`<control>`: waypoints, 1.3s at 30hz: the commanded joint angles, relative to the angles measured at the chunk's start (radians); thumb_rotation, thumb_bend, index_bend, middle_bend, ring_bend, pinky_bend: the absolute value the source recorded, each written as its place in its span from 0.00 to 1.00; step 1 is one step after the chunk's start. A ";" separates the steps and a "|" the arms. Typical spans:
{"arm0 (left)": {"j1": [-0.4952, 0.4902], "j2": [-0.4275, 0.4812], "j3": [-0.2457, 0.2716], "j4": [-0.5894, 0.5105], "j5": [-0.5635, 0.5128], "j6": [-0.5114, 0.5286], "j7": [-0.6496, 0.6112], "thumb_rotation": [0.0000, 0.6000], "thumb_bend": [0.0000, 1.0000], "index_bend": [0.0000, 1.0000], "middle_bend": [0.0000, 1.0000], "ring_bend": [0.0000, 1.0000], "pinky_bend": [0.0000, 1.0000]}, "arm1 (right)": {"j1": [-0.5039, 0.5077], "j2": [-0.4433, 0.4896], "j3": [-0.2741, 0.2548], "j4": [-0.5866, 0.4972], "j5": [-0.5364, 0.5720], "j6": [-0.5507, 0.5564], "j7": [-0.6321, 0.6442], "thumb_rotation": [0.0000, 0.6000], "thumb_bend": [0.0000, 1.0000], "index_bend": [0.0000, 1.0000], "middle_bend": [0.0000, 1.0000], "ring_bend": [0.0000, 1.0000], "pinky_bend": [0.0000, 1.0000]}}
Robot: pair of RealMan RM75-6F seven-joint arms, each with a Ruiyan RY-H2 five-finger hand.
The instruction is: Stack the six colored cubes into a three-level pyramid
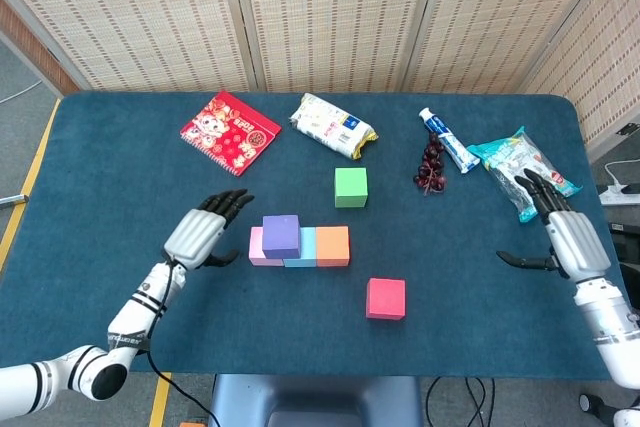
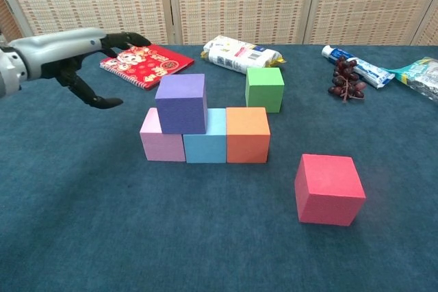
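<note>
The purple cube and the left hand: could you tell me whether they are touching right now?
Apart. The chest view shows bare table between the left hand and the purple cube.

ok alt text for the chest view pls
A purple cube sits on a row of pink, light blue and orange cubes on a blue table. Green and red cubes stand apart; the left hand hovers open.

purple cube (image 2: pixel 181 103) atop pink-blue-orange row (image 2: pixel 205 143)
</note>
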 commanded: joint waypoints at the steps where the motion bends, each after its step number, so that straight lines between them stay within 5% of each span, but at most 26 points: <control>1: 0.030 0.017 0.004 0.033 -0.001 0.036 -0.014 1.00 0.32 0.00 0.00 0.00 0.12 | 0.088 0.012 0.010 0.014 0.003 -0.130 -0.024 1.00 0.24 0.00 0.08 0.06 0.22; 8: 0.103 0.001 0.012 0.080 0.028 0.159 0.000 1.00 0.32 0.06 0.01 0.00 0.13 | 0.285 -0.051 0.057 0.084 0.058 -0.386 -0.093 1.00 0.24 0.00 0.12 0.07 0.27; 13: 0.121 0.001 0.024 0.083 0.046 0.175 0.001 1.00 0.32 0.11 0.03 0.00 0.13 | 0.345 -0.090 0.071 0.119 0.082 -0.453 -0.116 1.00 0.24 0.01 0.13 0.08 0.28; 18: 0.156 0.006 0.049 0.075 0.082 0.206 0.019 1.00 0.32 0.14 0.05 0.00 0.13 | 0.546 -0.273 0.108 0.312 0.168 -0.663 -0.198 1.00 0.24 0.07 0.13 0.08 0.28; 28: 0.197 0.010 0.044 0.075 0.092 0.213 -0.035 1.00 0.32 0.16 0.05 0.00 0.13 | 0.734 -0.504 0.114 0.600 0.329 -0.816 -0.326 1.00 0.24 0.14 0.16 0.10 0.29; 39: 0.238 0.020 0.036 0.074 0.094 0.213 -0.113 1.00 0.32 0.16 0.05 0.00 0.13 | 0.834 -0.692 0.096 0.869 0.447 -0.881 -0.409 1.00 0.24 0.25 0.24 0.17 0.34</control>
